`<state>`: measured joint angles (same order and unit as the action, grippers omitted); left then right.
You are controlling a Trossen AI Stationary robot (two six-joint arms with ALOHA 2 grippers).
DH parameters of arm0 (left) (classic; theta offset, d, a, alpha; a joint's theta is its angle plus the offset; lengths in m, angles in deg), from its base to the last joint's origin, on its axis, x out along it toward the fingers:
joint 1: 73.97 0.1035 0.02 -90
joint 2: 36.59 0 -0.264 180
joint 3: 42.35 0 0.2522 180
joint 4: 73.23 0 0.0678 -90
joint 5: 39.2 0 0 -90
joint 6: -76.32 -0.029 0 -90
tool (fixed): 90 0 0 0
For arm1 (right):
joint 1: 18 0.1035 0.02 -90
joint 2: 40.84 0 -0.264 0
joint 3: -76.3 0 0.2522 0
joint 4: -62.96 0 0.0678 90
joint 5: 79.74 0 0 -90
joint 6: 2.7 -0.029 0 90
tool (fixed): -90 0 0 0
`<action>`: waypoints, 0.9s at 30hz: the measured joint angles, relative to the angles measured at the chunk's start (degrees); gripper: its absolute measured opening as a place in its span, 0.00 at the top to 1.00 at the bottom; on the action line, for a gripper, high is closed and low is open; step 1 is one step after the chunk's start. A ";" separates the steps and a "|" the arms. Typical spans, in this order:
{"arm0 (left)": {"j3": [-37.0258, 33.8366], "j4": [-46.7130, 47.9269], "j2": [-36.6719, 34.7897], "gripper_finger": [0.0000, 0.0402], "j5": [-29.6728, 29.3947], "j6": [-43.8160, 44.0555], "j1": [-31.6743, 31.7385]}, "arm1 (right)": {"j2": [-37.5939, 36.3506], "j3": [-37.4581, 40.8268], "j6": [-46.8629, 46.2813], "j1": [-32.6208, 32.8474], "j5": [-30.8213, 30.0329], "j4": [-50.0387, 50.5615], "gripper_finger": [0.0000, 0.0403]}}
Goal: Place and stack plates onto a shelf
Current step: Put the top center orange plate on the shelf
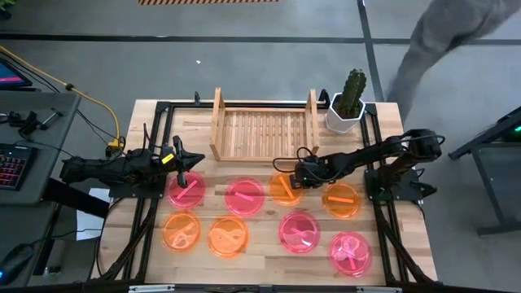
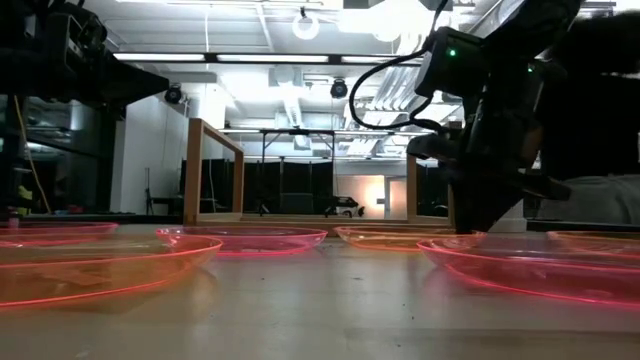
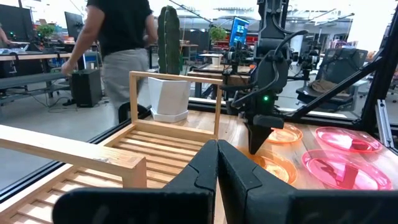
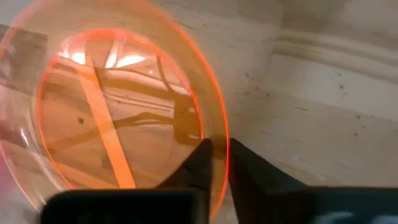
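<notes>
**Right end effector pinches the rim of an orange plate below the shelf**

The small round translucent neon orange plate [image 4: 118, 112] lies flat on the light-wood counter [image 1: 260, 252], just in front of the open side of the shelf [image 1: 264, 130], third in the back row. The right end effector [image 4: 214, 163] is clamped on its rim: one dark finger sits inside the edge and the other outside, with the thin orange wall between them. In the high view this grip is at the plate's right edge [image 1: 295, 181].

The low light-wood shelf has a slatted base and two upright side boards, and its slats carry no plates. A white pot with a green cactus [image 1: 348, 104] stands just beside its right board.

The other seven plates lie flat on the counter in two rows, apart from each other with narrow gaps: two pink plates and one orange in the back row, two orange and two pink in the front row. The left end effector [image 1: 184, 169] hovers above the back-left pink plate [image 1: 187, 191] with its fingers together and nothing between them.

A person [image 3: 121, 43] walks on the floor beyond the counter's far right corner.
</notes>
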<state>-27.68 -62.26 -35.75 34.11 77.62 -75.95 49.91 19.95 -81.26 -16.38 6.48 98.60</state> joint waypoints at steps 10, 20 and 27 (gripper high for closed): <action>-0.01 0.00 0.01 0.99 0.00 0.00 -0.01 | -8.13 0.00 0.58 1.16 -0.12 -1.01 1.00; -0.02 0.02 0.01 0.99 0.00 0.02 -0.02 | -15.11 -0.09 0.42 1.27 -4.17 -19.94 1.00; 0.00 0.02 0.02 0.99 0.02 0.02 0.00 | -14.55 -0.09 -0.01 -0.54 -11.44 -25.55 1.00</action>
<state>-27.68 -62.23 -35.73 34.13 77.64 -75.94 35.36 19.87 -81.27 -16.92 -4.97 73.06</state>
